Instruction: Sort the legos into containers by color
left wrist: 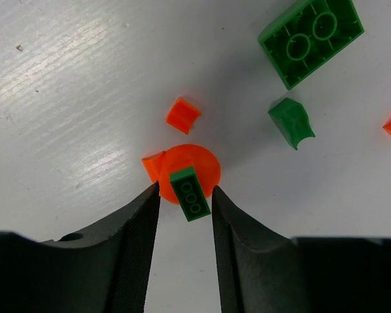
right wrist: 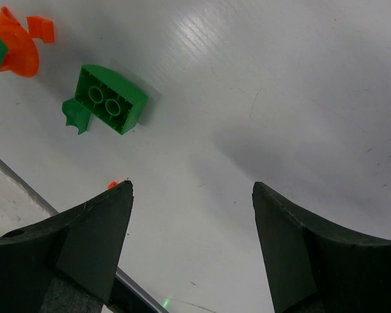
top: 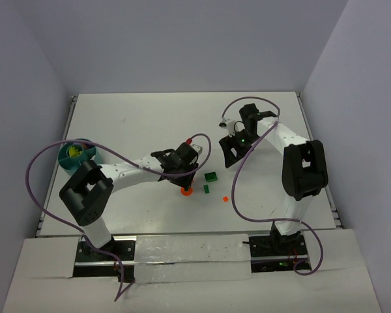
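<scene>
Your left claw (left wrist: 185,189) hung over the small dark green brick (left wrist: 189,194), which lay flat on top of the round orange piece (left wrist: 205,163) on the tabletop (top: 137,117). The brick sat right between the two fingertips. Its long axis ran along the fingers, tilted a little, so the fingers faced its long sides. The claw was released, not clamped: a slit showed on the brick's left side, while the right finger looked almost touching. The left arm was the nearer one by far. Your right claw (right wrist: 192,189) was spread wide and empty, off beyond the big green brick (left wrist: 311,39). The teal bowl (top: 65,162) stood well apart at the tabletop's left edge, so I judged the carry would run leftward.
</scene>
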Controlling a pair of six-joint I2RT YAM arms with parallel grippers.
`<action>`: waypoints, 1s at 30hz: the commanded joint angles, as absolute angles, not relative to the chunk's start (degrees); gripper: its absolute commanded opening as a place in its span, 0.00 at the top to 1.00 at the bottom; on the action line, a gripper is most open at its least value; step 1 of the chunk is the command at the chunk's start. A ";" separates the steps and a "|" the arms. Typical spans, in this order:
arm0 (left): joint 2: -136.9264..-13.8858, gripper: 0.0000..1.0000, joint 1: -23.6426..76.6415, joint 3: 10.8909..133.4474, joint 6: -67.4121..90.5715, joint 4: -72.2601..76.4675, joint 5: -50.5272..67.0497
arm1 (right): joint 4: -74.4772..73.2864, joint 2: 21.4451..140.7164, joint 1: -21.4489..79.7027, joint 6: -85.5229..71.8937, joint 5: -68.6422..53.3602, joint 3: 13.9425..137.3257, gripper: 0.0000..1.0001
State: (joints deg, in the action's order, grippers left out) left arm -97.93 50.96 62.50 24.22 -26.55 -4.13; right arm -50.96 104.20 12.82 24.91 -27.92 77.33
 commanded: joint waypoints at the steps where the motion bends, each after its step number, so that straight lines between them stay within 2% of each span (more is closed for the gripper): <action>1: -98.92 0.56 51.30 63.50 25.40 -26.68 -2.97 | -50.27 101.22 12.18 24.70 -29.00 77.05 0.19; 8: -100.28 0.59 51.33 63.69 25.22 -26.98 -2.02 | -50.36 101.43 11.95 24.79 -29.27 77.26 0.19; 13: -100.63 0.66 51.27 63.72 24.85 -26.89 -2.48 | -50.27 101.60 11.95 24.91 -29.36 77.02 0.19; 18: -100.32 0.76 51.22 64.11 24.09 -27.27 -3.67 | -50.30 101.48 11.95 24.40 -29.86 77.57 0.20; 19: -99.82 0.82 50.98 65.29 23.30 -28.29 -5.17 | -50.54 101.17 11.95 24.05 -30.55 78.06 0.20; 20: -99.56 0.83 50.94 65.36 23.23 -28.35 -5.20 | -50.63 101.14 11.96 23.72 -31.14 78.26 0.20; 21: -99.21 0.89 50.25 66.38 22.12 -29.27 -5.49 | -50.80 100.72 12.04 23.54 -31.86 79.02 0.20; 22: -98.17 0.98 48.95 67.59 20.47 -29.80 -3.68 | -50.98 100.45 12.04 23.03 -33.85 79.56 0.20; 23: -97.51 1.00 48.04 68.09 19.56 -30.46 -2.36 | -51.23 99.96 12.12 22.86 -35.33 80.54 0.20; 25: -93.73 1.00 45.54 68.47 17.76 -29.92 1.91 | -51.26 99.03 12.21 21.86 -41.42 81.27 0.20; 29: -84.87 1.00 35.70 65.97 14.16 -24.71 24.87 | -49.18 95.92 13.42 19.38 -55.17 82.00 0.20; 30: -82.96 1.00 34.00 65.02 13.36 -23.15 27.21 | -48.41 95.17 13.72 18.76 -58.58 82.00 0.20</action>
State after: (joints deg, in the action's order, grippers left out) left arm -92.33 40.17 65.09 17.95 -28.67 8.42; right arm -50.77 101.20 12.65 21.42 -42.60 78.90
